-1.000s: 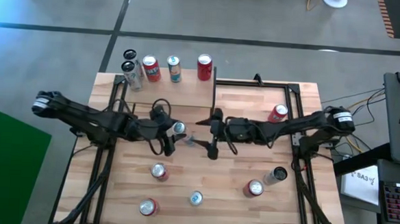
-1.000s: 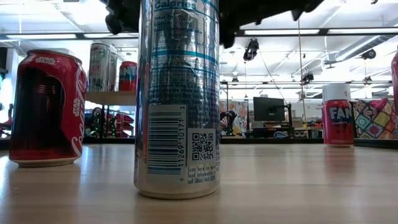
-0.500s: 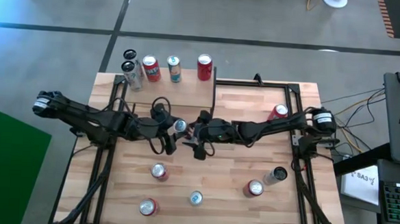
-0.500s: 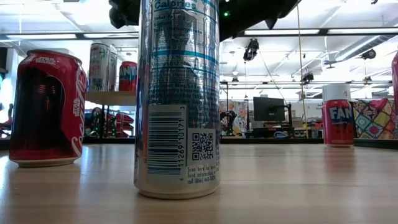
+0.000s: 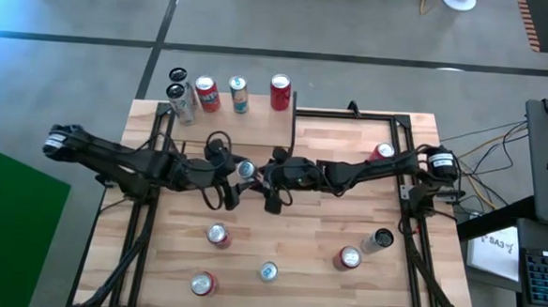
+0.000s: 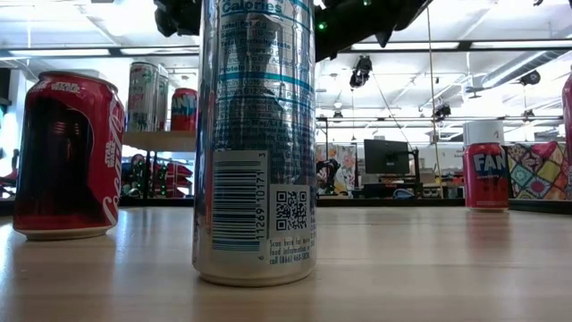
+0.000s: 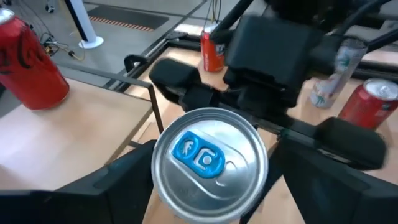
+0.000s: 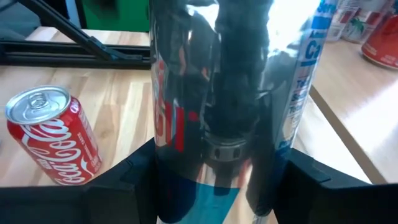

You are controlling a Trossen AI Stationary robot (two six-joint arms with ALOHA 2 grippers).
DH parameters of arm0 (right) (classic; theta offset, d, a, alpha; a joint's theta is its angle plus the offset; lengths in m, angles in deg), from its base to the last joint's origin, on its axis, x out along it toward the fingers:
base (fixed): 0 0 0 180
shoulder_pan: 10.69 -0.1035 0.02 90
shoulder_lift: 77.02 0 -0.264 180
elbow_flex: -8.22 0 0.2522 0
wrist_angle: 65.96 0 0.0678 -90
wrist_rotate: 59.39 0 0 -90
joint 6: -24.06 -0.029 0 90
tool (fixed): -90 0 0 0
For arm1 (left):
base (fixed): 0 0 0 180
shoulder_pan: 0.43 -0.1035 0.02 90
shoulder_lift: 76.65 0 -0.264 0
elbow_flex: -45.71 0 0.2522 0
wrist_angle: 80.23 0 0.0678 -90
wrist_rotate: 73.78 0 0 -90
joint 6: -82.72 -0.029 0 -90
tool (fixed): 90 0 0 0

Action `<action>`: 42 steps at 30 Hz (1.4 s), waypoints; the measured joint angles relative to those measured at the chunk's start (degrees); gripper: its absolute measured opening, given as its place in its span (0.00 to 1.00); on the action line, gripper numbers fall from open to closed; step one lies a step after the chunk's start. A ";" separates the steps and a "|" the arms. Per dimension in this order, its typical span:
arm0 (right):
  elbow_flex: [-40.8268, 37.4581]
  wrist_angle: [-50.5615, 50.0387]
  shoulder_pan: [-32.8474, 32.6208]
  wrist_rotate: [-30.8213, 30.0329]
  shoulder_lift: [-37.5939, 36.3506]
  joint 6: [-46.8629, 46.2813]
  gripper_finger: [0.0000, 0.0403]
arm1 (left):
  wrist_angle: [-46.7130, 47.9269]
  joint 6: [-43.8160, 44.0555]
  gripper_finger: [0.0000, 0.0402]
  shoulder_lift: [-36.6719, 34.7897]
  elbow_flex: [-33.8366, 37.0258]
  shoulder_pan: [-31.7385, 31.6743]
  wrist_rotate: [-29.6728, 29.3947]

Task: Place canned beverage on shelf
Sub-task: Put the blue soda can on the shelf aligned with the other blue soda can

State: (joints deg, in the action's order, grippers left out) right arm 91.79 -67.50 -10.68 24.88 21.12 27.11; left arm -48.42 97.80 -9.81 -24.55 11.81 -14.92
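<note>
High view: left claw (image 5: 238, 182) and right claw (image 5: 265, 179) meet at silver can (image 5: 246, 171), mid-desk (image 5: 345, 223); shelf (image 5: 247, 124) behind carries 5 cans.
Left wrist view: fingers flank can (image 7: 210, 163), contact unclear.
Right wrist view: fingers flank can (image 8: 230, 106), grip unclear.

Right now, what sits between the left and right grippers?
In the high view, one silver can with a blue tab, between the left gripper and the right gripper; nothing else.
</note>
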 joint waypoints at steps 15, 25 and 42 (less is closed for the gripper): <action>0.08 12.48 9.58 6.18 0.03 -5.18 0.52 | -2.41 -8.98 0.78 -13.93 4.57 3.09 -7.27; 5.66 18.73 13.40 5.72 5.61 -4.70 0.52 | -7.58 -14.62 0.78 -20.10 8.06 3.02 -11.69; 17.72 17.90 15.03 -4.61 17.41 -1.44 0.52 | -8.58 -16.34 0.78 -28.93 9.63 3.07 -12.49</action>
State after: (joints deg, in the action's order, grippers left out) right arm 109.51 -49.60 4.34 20.27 38.53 25.68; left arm -57.00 81.46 -38.73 -14.93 14.88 -27.40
